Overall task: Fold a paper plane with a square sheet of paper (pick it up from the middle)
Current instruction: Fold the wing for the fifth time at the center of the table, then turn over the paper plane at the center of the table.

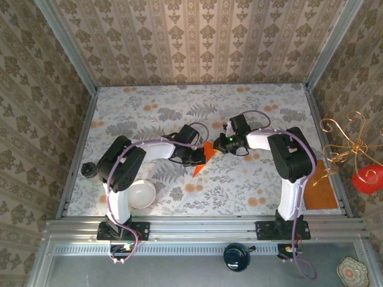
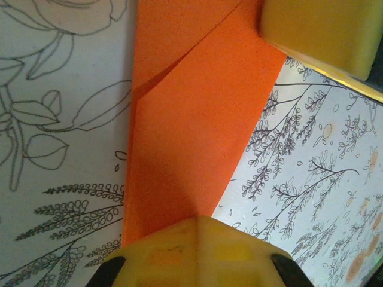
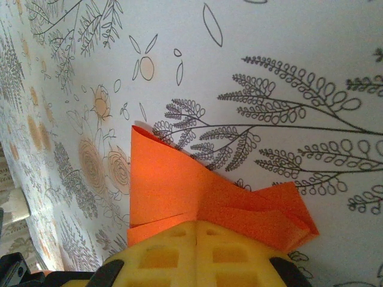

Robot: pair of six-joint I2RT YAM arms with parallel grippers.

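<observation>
From above, my left gripper [image 1: 196, 156] and right gripper [image 1: 222, 143] nearly meet, the folded orange paper [image 1: 198, 169] between them. Left wrist: jaws clenched on the paper, which stretches straight ahead. Right wrist: clamped on it too, creased layers fanning forward.

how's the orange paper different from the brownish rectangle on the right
The paper is bright orange, the rectangle duller and brownish. The paper is folded to a point; the rectangle lies flat and unfolded. The paper is central; the rectangle sits far right. Both are thin and plain.
</observation>
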